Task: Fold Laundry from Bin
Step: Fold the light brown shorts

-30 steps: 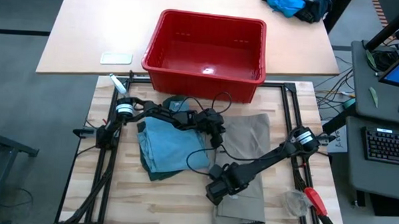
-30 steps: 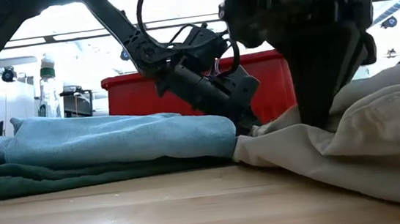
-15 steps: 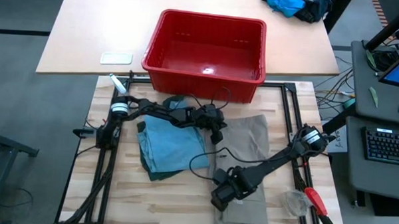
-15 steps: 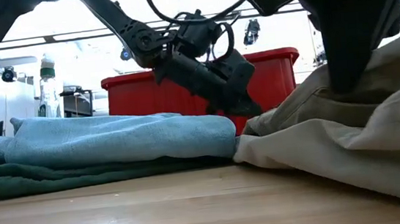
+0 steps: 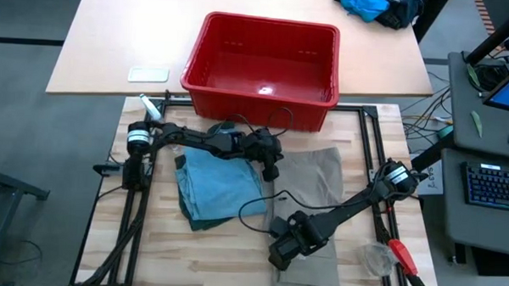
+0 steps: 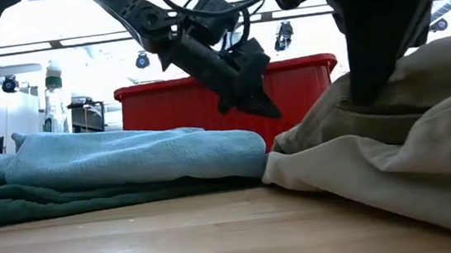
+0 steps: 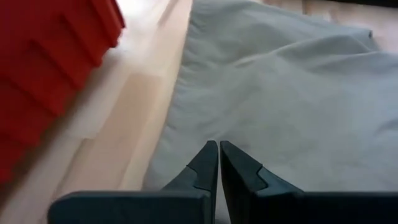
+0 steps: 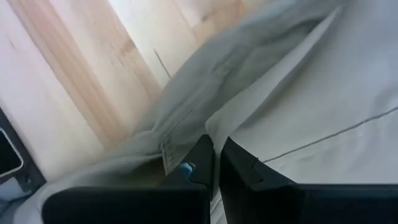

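The khaki piece (image 5: pixel 312 183) lies spread on the table in front of the red bin (image 5: pixel 267 23). Its near left part is drawn up into a hump (image 6: pixel 387 78). My right gripper (image 5: pixel 283 250) is shut on that part. My left gripper (image 5: pixel 270 171) is shut and hangs in the air above the khaki piece's far left edge (image 7: pixel 186 93), with nothing between its fingers (image 6: pixel 267 108). To the left, a folded light blue garment (image 5: pixel 215 180) rests on a dark green one (image 5: pixel 197 219). My right gripper pinches a gathered, seamed edge of the khaki piece (image 8: pixel 180 146) between its two fingers, at the garment's near left side. The fingers come steeply from above. The cloth rises to them in a hump, while the rest lies on the table.
The bin stands at the table's far edge, with a pale flat object (image 5: pixel 147 74) to its left on the far table. A bright blue heap (image 5: pixel 368 4) lies at the far right. A clear item (image 5: pixel 373 257) and a red-handled tool (image 5: pixel 402 255) sit near the right front corner.
My left gripper has risen from the khaki piece's far left edge, taking no cloth with it. My right gripper has moved up a little with the near left edge, and that part now stands in a higher hump; the rest has stayed flat.
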`<state>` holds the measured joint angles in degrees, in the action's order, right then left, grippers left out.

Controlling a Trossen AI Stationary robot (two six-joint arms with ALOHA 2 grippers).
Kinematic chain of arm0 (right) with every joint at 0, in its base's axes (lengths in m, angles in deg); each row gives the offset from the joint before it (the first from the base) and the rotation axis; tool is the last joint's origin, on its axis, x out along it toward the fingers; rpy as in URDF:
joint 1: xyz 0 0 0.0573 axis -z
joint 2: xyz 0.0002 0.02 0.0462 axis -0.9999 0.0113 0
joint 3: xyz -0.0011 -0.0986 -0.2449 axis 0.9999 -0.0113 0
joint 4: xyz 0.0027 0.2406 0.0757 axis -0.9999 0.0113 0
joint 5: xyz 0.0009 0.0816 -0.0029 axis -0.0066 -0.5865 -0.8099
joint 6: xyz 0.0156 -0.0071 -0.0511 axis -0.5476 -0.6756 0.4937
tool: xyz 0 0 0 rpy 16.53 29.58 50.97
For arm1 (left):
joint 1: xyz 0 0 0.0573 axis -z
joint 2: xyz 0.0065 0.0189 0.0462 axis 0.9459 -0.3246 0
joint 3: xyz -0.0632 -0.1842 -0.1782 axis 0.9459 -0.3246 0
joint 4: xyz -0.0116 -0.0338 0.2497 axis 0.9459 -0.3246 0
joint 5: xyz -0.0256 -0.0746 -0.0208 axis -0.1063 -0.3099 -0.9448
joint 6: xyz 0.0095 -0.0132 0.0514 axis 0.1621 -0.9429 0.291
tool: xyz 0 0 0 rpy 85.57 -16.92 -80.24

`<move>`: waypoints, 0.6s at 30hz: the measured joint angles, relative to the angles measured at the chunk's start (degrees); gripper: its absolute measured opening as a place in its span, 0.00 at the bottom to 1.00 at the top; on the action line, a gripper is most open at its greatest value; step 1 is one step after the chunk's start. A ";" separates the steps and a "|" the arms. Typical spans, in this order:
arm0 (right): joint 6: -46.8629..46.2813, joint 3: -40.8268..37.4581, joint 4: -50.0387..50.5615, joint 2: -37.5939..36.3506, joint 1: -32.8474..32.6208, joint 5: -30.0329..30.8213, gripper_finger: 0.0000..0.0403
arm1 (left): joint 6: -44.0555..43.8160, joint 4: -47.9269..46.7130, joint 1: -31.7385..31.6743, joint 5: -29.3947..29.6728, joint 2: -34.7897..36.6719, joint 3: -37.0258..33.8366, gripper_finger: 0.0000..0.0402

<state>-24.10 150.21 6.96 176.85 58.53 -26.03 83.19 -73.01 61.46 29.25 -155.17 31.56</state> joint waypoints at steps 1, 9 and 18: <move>0.53 -0.02 -0.35 0.00 -0.24 0.94 0.02 | 0.24 -0.40 0.21 0.82 0.75 -0.42 0.00; 5.80 -1.89 -3.18 0.01 -1.75 5.58 0.02 | 1.58 1.04 1.60 4.23 9.12 -8.74 0.00; 15.64 -8.65 -14.89 0.55 -2.22 7.23 0.02 | 5.22 9.18 6.24 3.79 14.65 -20.91 0.00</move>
<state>-8.46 141.56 -7.92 177.40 56.31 -18.80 88.42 -63.83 67.70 33.04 -140.52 10.64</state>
